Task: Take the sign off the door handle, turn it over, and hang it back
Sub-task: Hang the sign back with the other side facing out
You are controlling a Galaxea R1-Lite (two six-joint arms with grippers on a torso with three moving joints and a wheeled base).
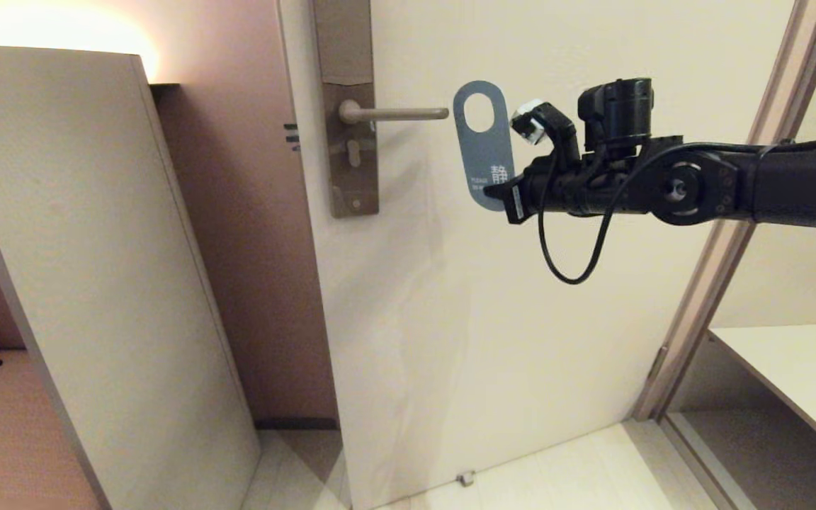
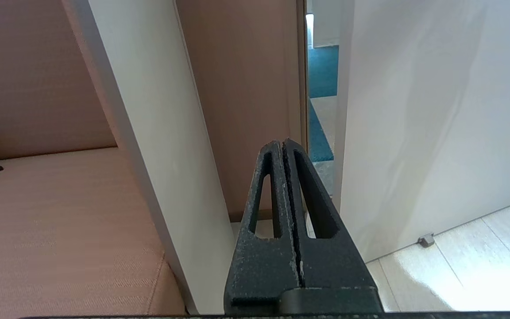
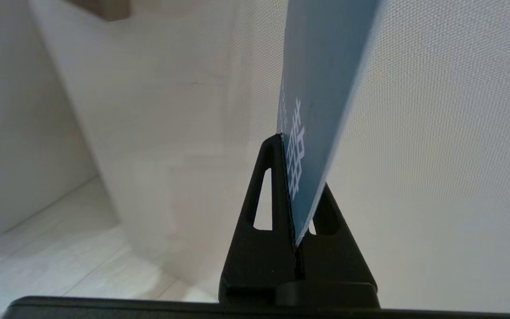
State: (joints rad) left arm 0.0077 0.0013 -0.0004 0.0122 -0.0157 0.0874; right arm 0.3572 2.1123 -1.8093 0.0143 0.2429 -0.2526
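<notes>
The sign [image 1: 484, 145] is a flat blue-grey hanger with an oval hole at its top and white lettering low down. It hangs upright in the air just right of the free end of the door handle [image 1: 397, 113], off the lever, blue side toward me. My right gripper [image 1: 506, 193] is shut on the sign's lower end; the right wrist view shows the sign [image 3: 321, 88] pinched between the two black fingers of my right gripper [image 3: 297, 146]. My left gripper [image 2: 283, 144] is shut on nothing, low near the door's edge, out of the head view.
The handle sits on a tall backplate [image 1: 350, 106] on the cream door [image 1: 521, 297]. A pale slanted panel [image 1: 96, 269] stands at left, a door frame [image 1: 727, 234] and white shelf [image 1: 797, 368] at right. A door stop [image 1: 465, 478] sits on the floor.
</notes>
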